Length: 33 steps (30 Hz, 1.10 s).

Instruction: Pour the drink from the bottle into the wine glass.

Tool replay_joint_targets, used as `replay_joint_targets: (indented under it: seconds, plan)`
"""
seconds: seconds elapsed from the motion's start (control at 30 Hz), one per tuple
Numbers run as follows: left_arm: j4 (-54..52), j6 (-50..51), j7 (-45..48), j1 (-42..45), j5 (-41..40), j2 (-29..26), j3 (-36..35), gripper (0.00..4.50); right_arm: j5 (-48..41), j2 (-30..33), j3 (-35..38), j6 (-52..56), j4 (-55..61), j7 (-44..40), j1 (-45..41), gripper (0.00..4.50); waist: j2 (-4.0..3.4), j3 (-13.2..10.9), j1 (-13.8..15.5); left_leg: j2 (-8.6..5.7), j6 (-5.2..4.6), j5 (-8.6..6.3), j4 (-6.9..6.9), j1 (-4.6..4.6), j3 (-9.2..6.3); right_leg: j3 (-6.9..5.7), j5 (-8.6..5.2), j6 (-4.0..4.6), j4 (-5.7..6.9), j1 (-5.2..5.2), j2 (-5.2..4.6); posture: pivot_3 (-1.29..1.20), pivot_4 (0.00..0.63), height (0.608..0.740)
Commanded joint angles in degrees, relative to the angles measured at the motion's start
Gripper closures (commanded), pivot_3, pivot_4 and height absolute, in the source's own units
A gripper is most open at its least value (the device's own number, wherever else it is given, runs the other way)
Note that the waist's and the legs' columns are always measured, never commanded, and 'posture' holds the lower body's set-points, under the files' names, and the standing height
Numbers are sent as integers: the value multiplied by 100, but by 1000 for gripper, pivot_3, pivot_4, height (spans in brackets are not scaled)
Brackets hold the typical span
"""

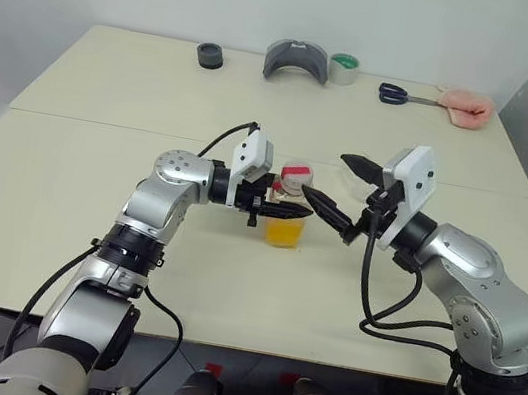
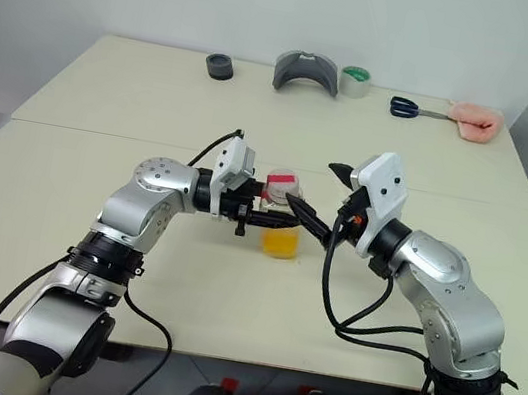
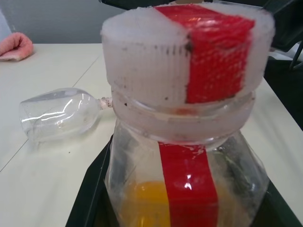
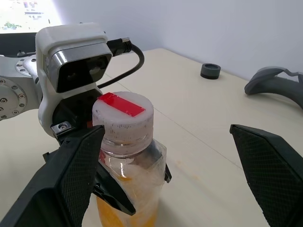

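Standing upright, cap up, bottle (image 1: 286,216) clenched between left gripper (image 1: 283,207) fingers; right gripper (image 1: 343,197) spread wide beside the cap.

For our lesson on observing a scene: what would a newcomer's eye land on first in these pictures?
First, the small clear plastic bottle with a white, red-taped cap and orange drink, mid-table, clamped by the left claw. Next, the right claw spread wide open, one finger at the cap. Then the clear wine glass lying on its side on the cream table behind the bottle.
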State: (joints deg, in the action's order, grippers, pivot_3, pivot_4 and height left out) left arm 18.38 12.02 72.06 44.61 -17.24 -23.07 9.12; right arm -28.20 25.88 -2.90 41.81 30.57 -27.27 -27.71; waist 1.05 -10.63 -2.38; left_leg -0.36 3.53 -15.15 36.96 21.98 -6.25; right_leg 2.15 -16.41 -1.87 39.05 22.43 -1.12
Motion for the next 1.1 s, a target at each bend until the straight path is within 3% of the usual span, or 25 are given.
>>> replay_joint_targets:
  seconds: [0.03,0.8,1.1]
  plan:
    - [-201,-112,87,84,-83,17,-58,2775,40,41,161,-64,93,60,-24,0,0,0,0,0,0,0,0,0,0,0,0,0,0,0,0,0,150,740]
    - [-191,-127,91,86,-65,58,-88,2776,-818,532,371,394,351,-605,7,0,0,0,1,0,0,0,0,0,0,0,0,0,0,-1,0,0,150,740]
    - [-174,-166,105,99,-41,87,-66,2776,-981,381,120,559,-136,-651,-610,0,0,0,-1,1,0,0,0,0,-1,-2,0,0,-1,-1,0,0,150,740]
